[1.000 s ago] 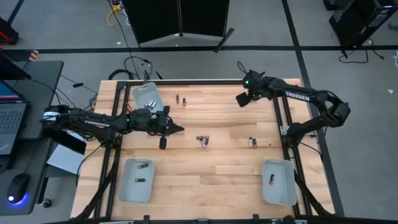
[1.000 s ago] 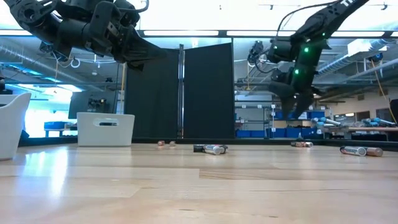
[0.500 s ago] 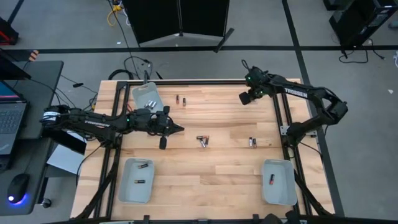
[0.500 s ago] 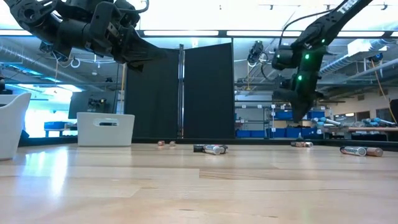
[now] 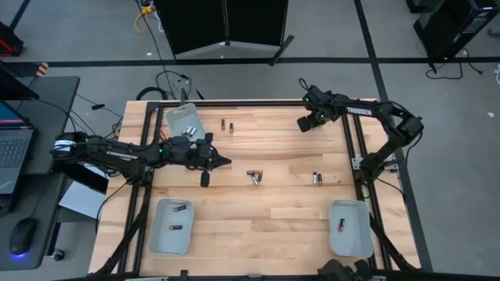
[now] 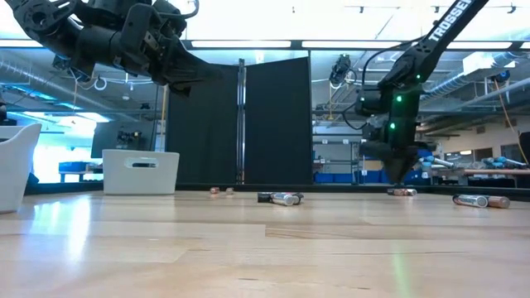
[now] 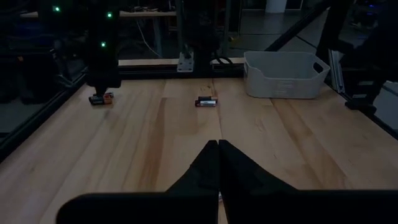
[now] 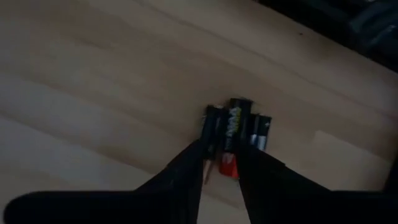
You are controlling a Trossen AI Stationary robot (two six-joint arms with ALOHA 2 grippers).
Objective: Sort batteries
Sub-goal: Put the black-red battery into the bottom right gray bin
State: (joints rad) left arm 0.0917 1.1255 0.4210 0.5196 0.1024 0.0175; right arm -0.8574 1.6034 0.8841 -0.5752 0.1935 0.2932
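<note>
**Spotter:** What worries you from here?

**Operator:** I have the right gripper (image 8: 221,163) low over a clump of batteries (image 8: 235,138) at the table's two o'clock corner; the fingers (image 8: 186,168) straddle one cell, jaws narrow, and I can't tell whether it is gripped yet; my guess is that the neighbours touching it get dragged or rolled if I lift, since they lie side by side.

**Spotter:** And the arm's pose?

**Operator:** Right arm reaches in from three o'clock, wrist pitched down; the left gripper (image 5: 224,162) hovers near centre, jaws shut on nothing; more batteries (image 5: 255,176) lie at centre, others near twelve o'clock, a few in the trays (image 5: 160,234) along six o'clock.
</note>
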